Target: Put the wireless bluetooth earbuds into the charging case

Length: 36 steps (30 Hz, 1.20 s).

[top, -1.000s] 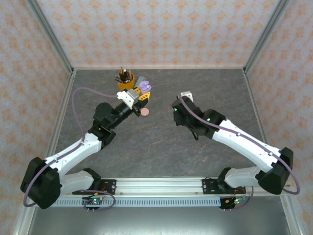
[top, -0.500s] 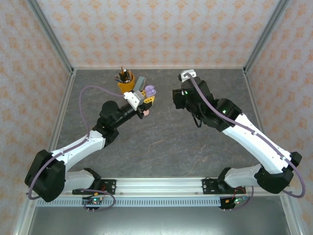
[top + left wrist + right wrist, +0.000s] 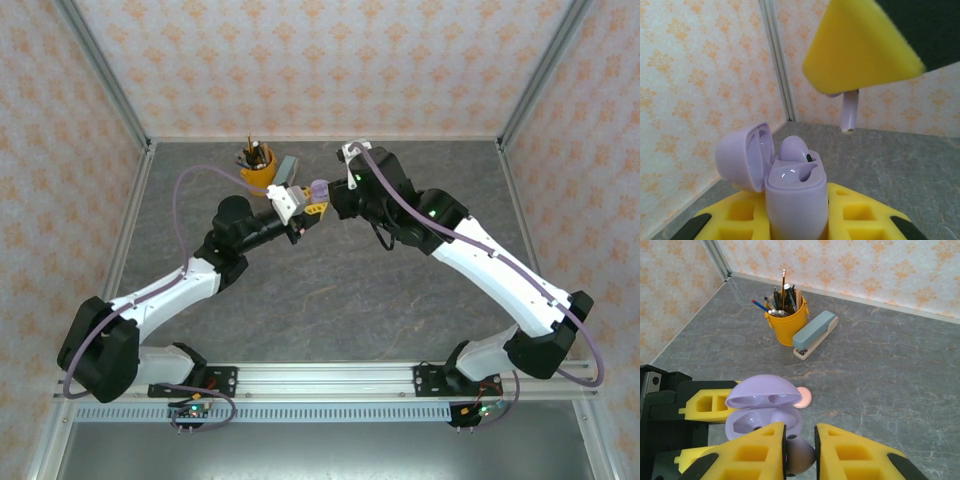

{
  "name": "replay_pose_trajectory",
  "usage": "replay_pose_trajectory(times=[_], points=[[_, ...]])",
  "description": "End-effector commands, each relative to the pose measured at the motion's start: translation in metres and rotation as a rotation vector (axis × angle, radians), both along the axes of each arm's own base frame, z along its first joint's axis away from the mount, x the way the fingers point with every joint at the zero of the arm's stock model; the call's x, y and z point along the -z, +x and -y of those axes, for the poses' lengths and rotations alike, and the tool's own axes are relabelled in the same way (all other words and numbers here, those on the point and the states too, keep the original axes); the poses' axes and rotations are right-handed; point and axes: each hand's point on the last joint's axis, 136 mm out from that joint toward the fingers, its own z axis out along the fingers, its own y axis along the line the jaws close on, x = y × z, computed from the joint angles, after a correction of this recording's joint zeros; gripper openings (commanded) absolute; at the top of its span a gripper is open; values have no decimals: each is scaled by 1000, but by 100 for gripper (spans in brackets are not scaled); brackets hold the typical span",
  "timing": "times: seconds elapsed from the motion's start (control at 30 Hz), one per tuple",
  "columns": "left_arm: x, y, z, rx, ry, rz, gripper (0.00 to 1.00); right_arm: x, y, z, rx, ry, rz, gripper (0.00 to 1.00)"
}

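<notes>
The right gripper (image 3: 800,437) pinches a lilac earbud (image 3: 800,455) between its yellow fingers, stem pointing down, just above and slightly to one side of the open charging case (image 3: 795,195). The left gripper (image 3: 308,205) clamps the case upright, its lid tipped back and a second earbud (image 3: 792,147) seated in one socket. Beyond the case, a pink disc (image 3: 802,397), a grey-blue stapler (image 3: 815,335) and a yellow cup (image 3: 787,322) of pens rest on the table, apart from both grippers.
</notes>
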Motion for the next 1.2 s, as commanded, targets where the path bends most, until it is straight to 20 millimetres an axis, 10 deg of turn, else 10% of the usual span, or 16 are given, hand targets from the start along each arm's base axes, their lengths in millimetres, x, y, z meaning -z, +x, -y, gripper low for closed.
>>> replay_pose_trajectory(times=[0.0, 1.17], points=[[-10, -4, 9, 51, 11, 34, 0, -21, 1, -7, -28, 50, 39, 21], [-20, -10, 12, 67, 7, 54, 0, -9, 7, -7, -11, 3, 31, 21]])
